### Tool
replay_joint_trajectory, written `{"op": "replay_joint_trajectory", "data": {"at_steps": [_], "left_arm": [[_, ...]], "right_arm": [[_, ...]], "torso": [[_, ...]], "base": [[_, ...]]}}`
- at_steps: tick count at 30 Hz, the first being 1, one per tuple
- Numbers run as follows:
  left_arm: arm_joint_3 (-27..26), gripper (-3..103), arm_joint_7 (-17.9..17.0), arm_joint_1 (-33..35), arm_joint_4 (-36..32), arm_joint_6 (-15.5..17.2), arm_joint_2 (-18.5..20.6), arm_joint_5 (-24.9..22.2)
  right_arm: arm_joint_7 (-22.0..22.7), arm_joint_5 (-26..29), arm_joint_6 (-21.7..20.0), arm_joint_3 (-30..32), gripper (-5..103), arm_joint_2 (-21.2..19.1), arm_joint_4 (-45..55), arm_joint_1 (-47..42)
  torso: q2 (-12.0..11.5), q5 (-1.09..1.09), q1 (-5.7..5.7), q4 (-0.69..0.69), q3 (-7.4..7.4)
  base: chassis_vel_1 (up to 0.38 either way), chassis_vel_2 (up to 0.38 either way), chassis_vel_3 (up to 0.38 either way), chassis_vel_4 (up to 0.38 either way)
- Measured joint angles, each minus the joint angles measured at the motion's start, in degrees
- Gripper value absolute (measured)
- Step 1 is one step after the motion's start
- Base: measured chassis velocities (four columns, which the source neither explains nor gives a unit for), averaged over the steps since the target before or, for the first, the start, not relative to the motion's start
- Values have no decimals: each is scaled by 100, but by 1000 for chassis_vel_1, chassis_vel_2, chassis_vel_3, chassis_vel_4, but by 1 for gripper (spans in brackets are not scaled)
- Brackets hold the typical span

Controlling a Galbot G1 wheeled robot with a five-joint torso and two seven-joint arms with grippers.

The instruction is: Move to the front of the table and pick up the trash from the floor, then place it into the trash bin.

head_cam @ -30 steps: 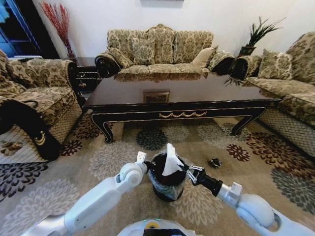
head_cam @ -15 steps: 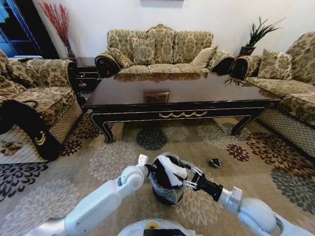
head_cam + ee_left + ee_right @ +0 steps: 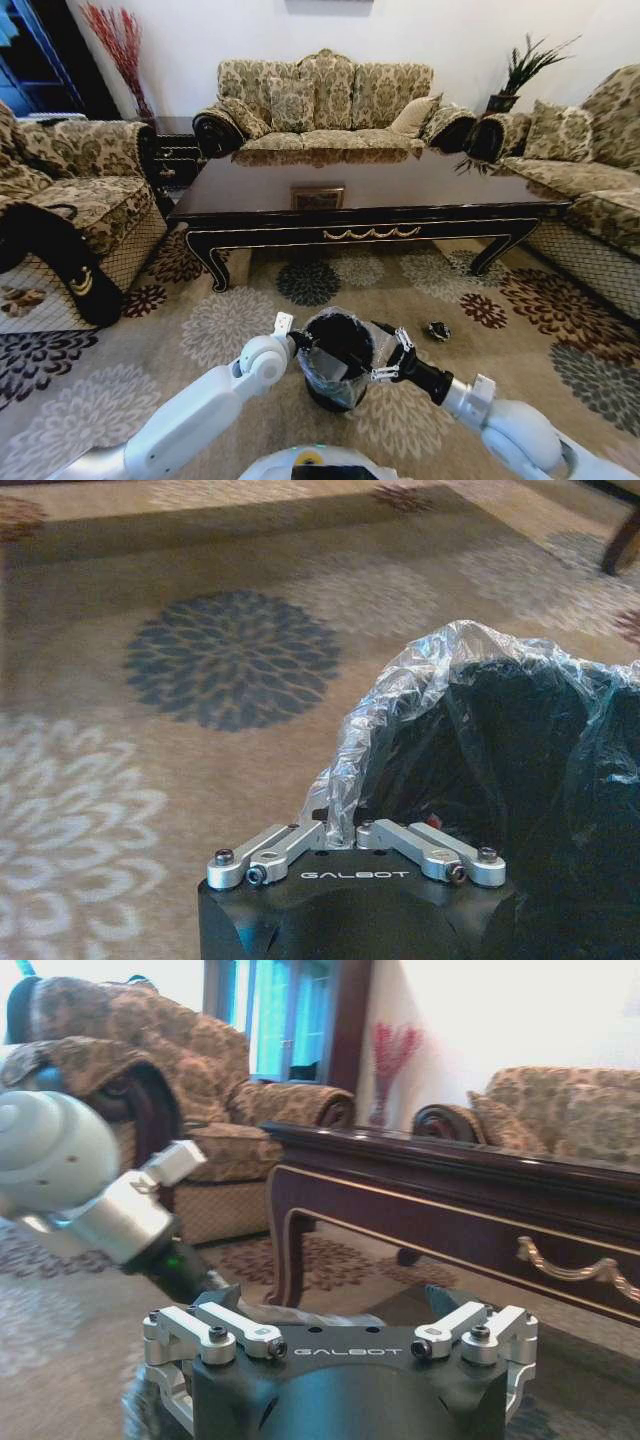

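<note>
The trash bin [image 3: 336, 388] stands on the carpet in front of the table [image 3: 400, 186], black with a clear liner [image 3: 452, 658] puffed around its rim. My left gripper [image 3: 298, 343] is shut on the liner at the bin's left rim [image 3: 341, 832]. At the right rim my right gripper [image 3: 386, 354] stands open over the bin's mouth, jaws spread with nothing between them [image 3: 330, 1305]. A tiny dark wad of trash [image 3: 437, 330] lies on the carpet to the right of the bin. A bit of red [image 3: 432, 820] shows inside the bin.
The table's front edge and curved legs [image 3: 290, 1250] are just beyond the bin. An armchair [image 3: 70, 200] is at the left, a sofa [image 3: 320, 100] behind the table, another sofa [image 3: 590, 190] at the right. Open carpet surrounds the bin.
My right gripper held the white paper at the bin's rim and opened; the paper has dropped out of sight. The left gripper kept its hold on the rim.
</note>
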Motion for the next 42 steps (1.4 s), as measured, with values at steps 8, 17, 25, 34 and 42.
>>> {"op": "replay_joint_trajectory", "data": {"at_steps": [8, 17, 25, 34, 42], "left_arm": [[-934, 3, 156, 353, -84, 0, 345, -7], [-1749, 3, 398, 1023, -156, -1, 439, 124], [-2288, 3, 562, 1749, -319, 0, 517, 346], [-2648, 3, 558, 2088, -437, 0, 428, 369], [-3042, 3, 559, 2395, -504, 0, 494, 325]], "right_arm": [[156, 390, -83, -12, 100, 222, -850, 511], [223, 74, -27, -264, 100, 748, -2402, 1157], [252, -47, -23, -967, 100, 1049, -3540, 2046], [1223, 324, -908, -1899, 100, 1377, -3984, 2905], [2690, 1096, -2097, -2626, 100, 1738, -4086, 3945]], "torso": [[1, 1, 0, 3, 0], [0, 1, 0, 0, 0], [0, 0, 0, 2, 0], [0, -1, 0, -1, 0], [0, 0, 0, 2, 0]], "base": [[0, 0, 0, 0], [0, 0, 0, 0], [0, 0, 0, 0], [0, 0, 0, 0], [0, 0, 0, 0]]}}
